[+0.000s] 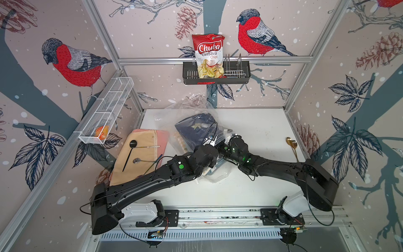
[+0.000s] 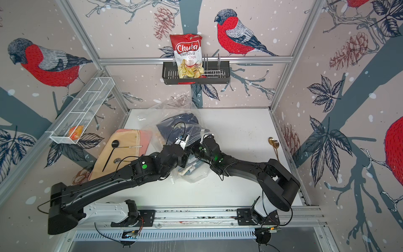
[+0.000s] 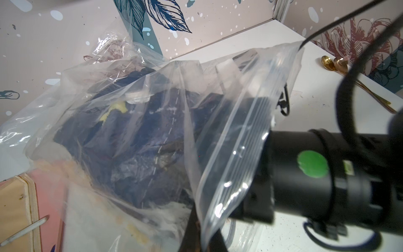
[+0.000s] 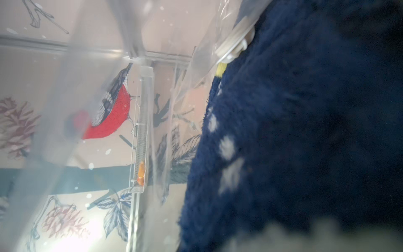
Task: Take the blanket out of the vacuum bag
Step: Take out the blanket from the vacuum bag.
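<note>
Top views: the vacuum bag (image 1: 192,122) sits mid-table, slumping toward 12 o'clock, with the navy blanket (image 1: 194,128) bunched inside it. Both arms converge at its mouth. The left gripper (image 1: 210,143) has its jaws closed, pinching what looks like the bag's plastic edge. In a top view the right gripper (image 2: 201,138) is buried past the opening, fingertips hidden.

Left wrist view: the bag's zip-seal edge (image 3: 244,131) drapes over the right arm at 3 o'clock, and the blanket shows dark through the film. 2 gold spoons (image 3: 333,63) lie beyond, at 2 o'clock.

Right wrist view: fleece fills everything from 12 to 5 o'clock and the white valve cap (image 4: 235,48) presses against it. The jaws are out of frame but nearly closed; I judge they have fleece, though film could be caught too.

The risk: if plastic is pinched along with the blanket, pulling drags the whole bag, and the left hold may slip.
</note>
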Robot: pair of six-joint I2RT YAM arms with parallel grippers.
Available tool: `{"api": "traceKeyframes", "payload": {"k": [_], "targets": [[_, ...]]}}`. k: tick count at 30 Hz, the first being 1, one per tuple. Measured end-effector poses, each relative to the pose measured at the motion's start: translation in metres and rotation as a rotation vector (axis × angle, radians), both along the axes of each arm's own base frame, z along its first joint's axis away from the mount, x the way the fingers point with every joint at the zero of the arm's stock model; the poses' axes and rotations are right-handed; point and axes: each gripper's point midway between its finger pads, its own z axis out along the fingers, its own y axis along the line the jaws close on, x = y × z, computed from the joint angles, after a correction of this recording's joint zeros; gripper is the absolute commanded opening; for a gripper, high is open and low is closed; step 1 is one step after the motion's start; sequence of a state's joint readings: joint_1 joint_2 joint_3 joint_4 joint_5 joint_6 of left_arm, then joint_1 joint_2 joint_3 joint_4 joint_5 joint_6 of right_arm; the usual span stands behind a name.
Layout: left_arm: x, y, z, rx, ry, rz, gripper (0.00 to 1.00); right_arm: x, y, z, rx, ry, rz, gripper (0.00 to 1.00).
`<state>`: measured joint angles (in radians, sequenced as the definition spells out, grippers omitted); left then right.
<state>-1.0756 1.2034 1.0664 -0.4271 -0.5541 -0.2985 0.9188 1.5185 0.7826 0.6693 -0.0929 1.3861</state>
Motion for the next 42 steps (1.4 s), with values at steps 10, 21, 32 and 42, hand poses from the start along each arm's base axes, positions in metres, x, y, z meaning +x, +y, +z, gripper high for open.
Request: {"api": "traceKeyframes", "payload": {"k": [10,21,32,42], "targets": [[0.006,0.002,0.006,-0.024,-0.034,0.032,0.0,-0.037,-0.008,0.007,-0.003,-0.014,0.022,0.0],[0.013,0.006,0.011,-0.031,-0.054,0.062,0.0,-0.07,-0.057,0.014,-0.018,-0.049,-0.039,0.0],[0.023,0.005,0.015,-0.038,-0.065,0.083,0.0,-0.1,-0.095,0.048,-0.004,-0.11,-0.085,0.0],[0.028,0.003,0.013,-0.045,-0.056,0.103,0.0,-0.108,-0.11,0.136,0.004,-0.264,-0.118,0.0]]}}
